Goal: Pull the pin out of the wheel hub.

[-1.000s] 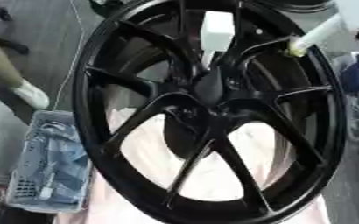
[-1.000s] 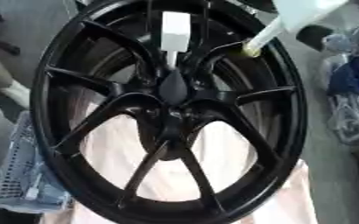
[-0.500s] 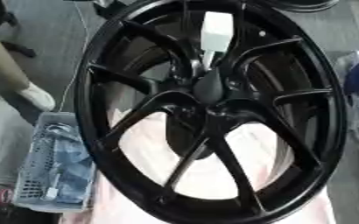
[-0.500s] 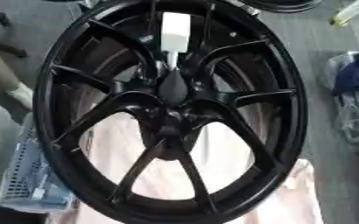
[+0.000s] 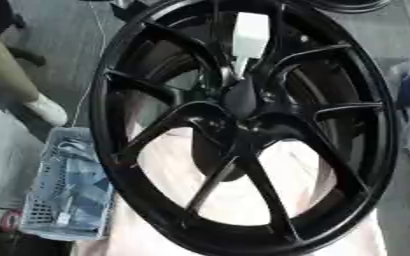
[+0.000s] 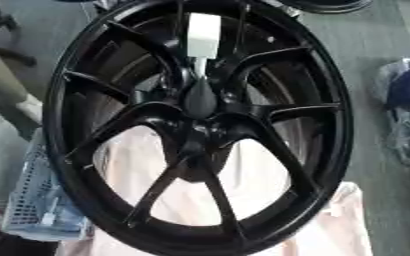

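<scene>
The black wheel hub (image 5: 243, 125) fills the view, lying on a pale pink cloth (image 5: 243, 175) over the surface. A white pin (image 5: 250, 35) is still standing in it, above the centre. The hand seen at the upper right a second ago has gone, so neither hand shows now and the pull is not yet begun.
</scene>
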Controlling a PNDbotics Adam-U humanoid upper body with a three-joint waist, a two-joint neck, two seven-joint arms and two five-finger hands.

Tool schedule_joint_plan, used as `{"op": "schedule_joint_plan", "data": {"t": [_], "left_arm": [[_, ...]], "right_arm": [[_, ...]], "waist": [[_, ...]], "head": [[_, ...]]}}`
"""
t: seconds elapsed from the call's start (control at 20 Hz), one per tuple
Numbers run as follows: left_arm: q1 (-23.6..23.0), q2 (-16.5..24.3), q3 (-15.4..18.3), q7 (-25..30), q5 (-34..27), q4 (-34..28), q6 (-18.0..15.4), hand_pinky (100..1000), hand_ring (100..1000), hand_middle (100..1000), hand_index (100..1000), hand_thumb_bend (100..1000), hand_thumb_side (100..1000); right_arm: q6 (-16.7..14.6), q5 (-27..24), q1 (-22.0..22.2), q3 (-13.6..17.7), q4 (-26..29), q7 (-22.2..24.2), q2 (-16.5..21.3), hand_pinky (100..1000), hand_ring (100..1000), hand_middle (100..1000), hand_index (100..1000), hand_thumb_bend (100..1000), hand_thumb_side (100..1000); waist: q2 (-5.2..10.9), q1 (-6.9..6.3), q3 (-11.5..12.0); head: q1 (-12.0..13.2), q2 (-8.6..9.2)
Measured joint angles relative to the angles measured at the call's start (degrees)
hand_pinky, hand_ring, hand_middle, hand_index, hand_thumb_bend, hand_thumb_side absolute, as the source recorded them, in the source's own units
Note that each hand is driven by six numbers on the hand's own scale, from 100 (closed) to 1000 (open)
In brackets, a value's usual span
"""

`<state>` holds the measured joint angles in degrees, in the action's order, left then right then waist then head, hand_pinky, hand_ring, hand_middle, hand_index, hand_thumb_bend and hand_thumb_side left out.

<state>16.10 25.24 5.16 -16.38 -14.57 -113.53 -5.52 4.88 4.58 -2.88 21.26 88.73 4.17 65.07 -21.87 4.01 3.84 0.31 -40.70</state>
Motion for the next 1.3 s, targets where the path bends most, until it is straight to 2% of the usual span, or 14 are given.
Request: {"op": "schedule_joint_plan", "data": {"t": [0.15, 0.25, 0.3, 0.35, 0.4, 0.5, 0.75, 1.0, 1.25, 1.3], "left_arm": [[-0.01, -0.02, 0.01, -0.05, 0.0, 0.0, 0.04, 732, 652, 513, 696, 100, 698], [-0.01, -0.03, 0.01, -0.05, 0.0, 0.0, 0.04, 732, 653, 513, 696, 100, 697], [-0.01, -0.03, 0.01, -0.05, 0.0, 0.0, 0.04, 733, 653, 513, 696, 100, 697], [-0.01, -0.03, 0.01, -0.05, 0.0, 0.0, 0.04, 733, 653, 513, 696, 100, 697], [-0.01, -0.03, 0.01, -0.05, 0.0, 0.0, 0.04, 733, 653, 513, 696, 100, 697], [-0.01, -0.04, 0.01, -0.05, 0.0, 0.0, 0.04, 733, 653, 513, 696, 100, 697], [-0.01, -0.04, 0.01, -0.05, 0.0, 0.0, 0.04, 734, 654, 513, 696, 100, 698], [-0.02, -0.06, 0.01, -0.03, 0.0, 0.0, 0.07, 734, 654, 513, 696, 100, 697], [-0.01, -0.06, 0.01, -0.01, -0.01, 0.0, 0.07, 735, 654, 513, 696, 100, 695], [-0.01, -0.07, 0.01, 0.0, -0.01, 0.0, 0.06, 735, 654, 513, 696, 100, 695]], "right_arm": [[2.13, 2.07, 2.81, 0.64, -3.44, -2.59, -1.84, 741, 786, 670, 694, 236, 100], [3.78, 2.94, 3.93, 0.62, -5.59, -4.28, -3.07, 763, 843, 763, 778, 262, 100], [4.6, 3.01, 4.44, 0.54, -6.36, -5.01, -3.7, 778, 874, 804, 819, 304, 100], [5.41, 2.99, 4.89, 0.34, -6.89, -5.5, -4.3, 785, 895, 830, 842, 314, 124], [6.13, 2.82, 5.26, 0.15, -7.16, -5.76, -4.82, 787, 910, 848, 856, 313, 202], [7.17, 2.2, 5.72, -0.03, -7.36, -5.98, -5.66, 794, 933, 877, 879, 315, 285], [7.79, 0.73, 6.44, 0.0, -7.33, -6.75, -6.73, 784, 923, 867, 871, 299, 305], [7.27, -0.24, 6.45, 0.31, -6.27, -8.94, -7.31, 753, 882, 820, 830, 216, 276], [6.09, -1.84, 6.35, 0.27, -1.7, -13.24, -8.01, 706, 830, 760, 770, 100, 236], [5.82, -2.39, 6.19, 0.25, -0.1, -14.36, -8.3, 703, 829, 758, 768, 100, 236]], "waist": [[0.02, -0.01, -0.05], [0.02, -0.03, 0.0], [0.02, -0.05, 0.06], [0.03, -0.08, 0.07], [0.05, -0.16, 0.07], [0.24, -0.34, 0.07], [0.35, -0.39, -0.1], [0.36, -0.64, -0.28], [0.37, -0.82, -0.28], [0.37, -0.94, -0.28]], "head": [[0.49, 0.03], [0.61, 0.05], [0.63, 0.05], [0.65, 0.05], [0.67, 0.05], [0.73, 0.05], [0.77, 0.05], [0.77, 0.05], [0.77, 0.05], [0.77, 0.05]]}}
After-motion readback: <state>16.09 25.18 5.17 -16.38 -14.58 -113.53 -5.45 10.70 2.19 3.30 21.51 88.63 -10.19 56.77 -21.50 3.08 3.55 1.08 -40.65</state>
